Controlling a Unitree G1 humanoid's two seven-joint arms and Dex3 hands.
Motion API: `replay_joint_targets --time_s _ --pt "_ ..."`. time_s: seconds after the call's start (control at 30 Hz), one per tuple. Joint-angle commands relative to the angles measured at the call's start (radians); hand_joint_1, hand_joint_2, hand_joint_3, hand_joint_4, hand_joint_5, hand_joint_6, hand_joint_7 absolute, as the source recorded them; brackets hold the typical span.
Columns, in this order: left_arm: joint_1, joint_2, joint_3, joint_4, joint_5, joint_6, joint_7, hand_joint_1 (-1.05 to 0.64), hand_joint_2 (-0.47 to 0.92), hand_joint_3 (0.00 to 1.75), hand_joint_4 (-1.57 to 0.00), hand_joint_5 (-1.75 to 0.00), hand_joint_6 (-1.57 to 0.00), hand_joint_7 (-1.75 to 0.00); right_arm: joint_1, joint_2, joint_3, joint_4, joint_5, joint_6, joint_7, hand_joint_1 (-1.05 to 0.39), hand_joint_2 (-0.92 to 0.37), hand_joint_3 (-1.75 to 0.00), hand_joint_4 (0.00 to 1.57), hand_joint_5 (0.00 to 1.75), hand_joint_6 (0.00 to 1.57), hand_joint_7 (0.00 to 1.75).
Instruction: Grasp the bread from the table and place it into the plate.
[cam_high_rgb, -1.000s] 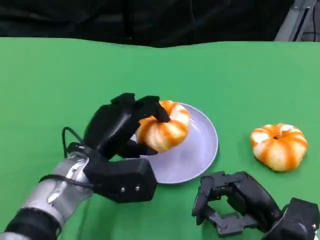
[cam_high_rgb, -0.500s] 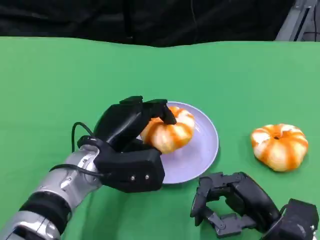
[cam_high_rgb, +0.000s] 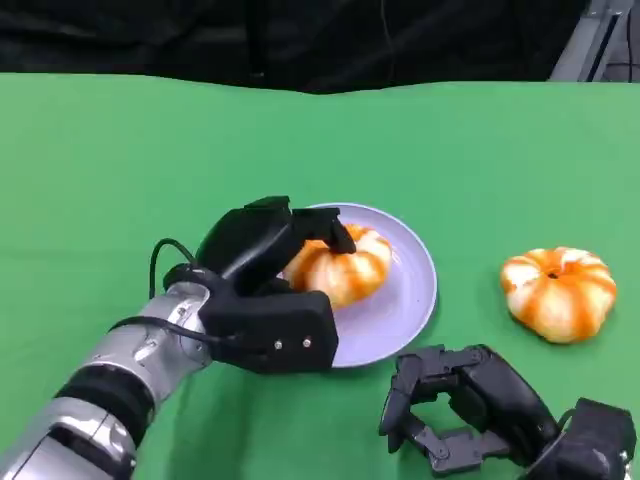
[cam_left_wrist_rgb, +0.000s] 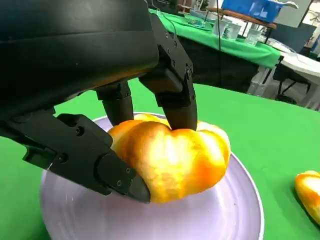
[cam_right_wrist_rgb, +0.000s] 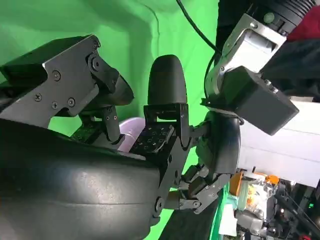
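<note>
Bread (cam_high_rgb: 340, 266) lowered onto plate (cam_high_rgb: 405, 305), green table (cam_high_rgb: 110, 170)

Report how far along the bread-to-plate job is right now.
Done: one bread has been lifted off the table and brought over the plate. In hand: the left hand grips it, fingers clamped on top, its underside at the plate surface. Left: release and withdraw. A second bread sits on the green table; the right hand holds nothing.

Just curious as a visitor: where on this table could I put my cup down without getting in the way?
The green tabletop is bare behind and left of the lavender round plate. It is crowded on the plate, where the left robot hand holds an orange-striped bread roll, and between the second roll and the right robot hand.
</note>
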Motion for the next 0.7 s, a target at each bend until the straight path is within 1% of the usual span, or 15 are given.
replay_joint_targets --time_s 0.03,0.17,0.3,0.4,0.43,0.47,0.5,0.53,0.57,0.6,0.63,0.7 --pt "-0.043 0.0 -0.009 0.035 0.004 0.007 -0.011 -0.08 0.85 0.0 -0.53 -1.42 -0.77 -0.82 0.01 -0.004 0.004 -0.001 0.002 -0.013 0.0 0.11 -0.53 -1.16 0.99 1.33 0.95 1.08" --pt "-0.051 -0.007 -0.007 0.05 -0.003 0.011 -0.026 -0.08 0.85 0.0 -0.52 -1.43 -0.75 -0.86 0.011 -0.004 0.005 -0.001 0.006 -0.012 0.002 0.11 -0.52 -1.17 0.99 1.33 0.95 1.07" --pt "-0.063 -0.019 -0.008 0.067 -0.009 0.024 -0.052 -0.1 0.84 0.0 -0.53 -1.35 -0.8 -0.73 0.013 -0.002 0.004 -0.004 0.016 -0.003 0.009 0.11 -0.52 -1.17 1.0 1.33 0.96 1.08" --pt "-0.069 -0.022 -0.012 0.072 -0.004 0.031 -0.057 -0.1 0.84 0.0 -0.54 -1.33 -0.81 -0.7 0.013 -0.002 0.003 -0.006 0.015 -0.004 0.009 0.11 -0.52 -1.17 1.0 1.33 0.96 1.08" --pt "-0.072 -0.023 -0.014 0.075 -0.002 0.033 -0.06 -0.11 0.83 0.0 -0.56 -1.26 -0.85 -0.6 0.012 -0.002 0.003 -0.007 0.013 -0.005 0.007 0.11 -0.52 -1.18 0.99 1.33 0.96 1.08" --pt "-0.074 -0.026 -0.014 0.08 -0.004 0.032 -0.064 -0.12 0.83 0.0 -0.57 -1.23 -0.87 -0.54 0.012 -0.003 0.004 -0.008 0.01 -0.005 0.005 0.11 -0.52 -1.18 0.99 1.33 0.96 1.08" --pt "-0.075 -0.027 -0.015 0.084 -0.006 0.03 -0.067 -0.13 0.83 0.0 -0.63 -1.07 -0.93 -0.38 0.012 -0.003 0.004 -0.009 0.007 -0.005 0.003 0.11 -0.52 -1.18 0.99 1.33 0.96 1.08" --pt "-0.075 -0.029 -0.013 0.09 -0.011 0.024 -0.07 -0.14 0.82 0.0 -0.66 -0.98 -0.97 -0.27 0.012 -0.004 0.004 -0.01 0.006 -0.004 0.001 0.11 -0.52 -1.18 0.99 1.33 0.96 1.08" --pt "-0.075 -0.031 -0.012 0.094 -0.014 0.02 -0.072 -0.19 0.84 0.0 -0.71 -0.82 -0.98 -0.16 0.012 -0.004 0.004 -0.011 0.005 -0.004 0.0 0.11 -0.52 -1.18 0.99 1.33 0.96 1.08" --pt "-0.076 -0.032 -0.011 0.097 -0.017 0.019 -0.076 -0.21 0.84 0.0 -0.76 -0.69 -0.99 -0.09 0.012 -0.003 0.005 -0.011 0.005 -0.004 0.0 0.11 -0.52 -1.18 0.99 1.33 0.96 1.08" --pt "-0.077 -0.034 -0.011 0.1 -0.018 0.019 -0.078 -0.3 0.85 0.0 -0.81 -0.48 -0.95 -0.04 0.012 -0.003 0.005 -0.011 0.006 -0.004 0.001 0.12 -0.52 -1.18 0.99 1.33 0.95 1.08" --pt "-0.078 -0.035 -0.011 0.102 -0.02 0.02 -0.081 -0.35 0.86 0.0 -0.86 -0.3 -0.93 -0.01 0.011 -0.003 0.005 -0.011 0.006 -0.004 0.001 0.12 -0.52 -1.18 0.99 1.33 0.95 1.08"
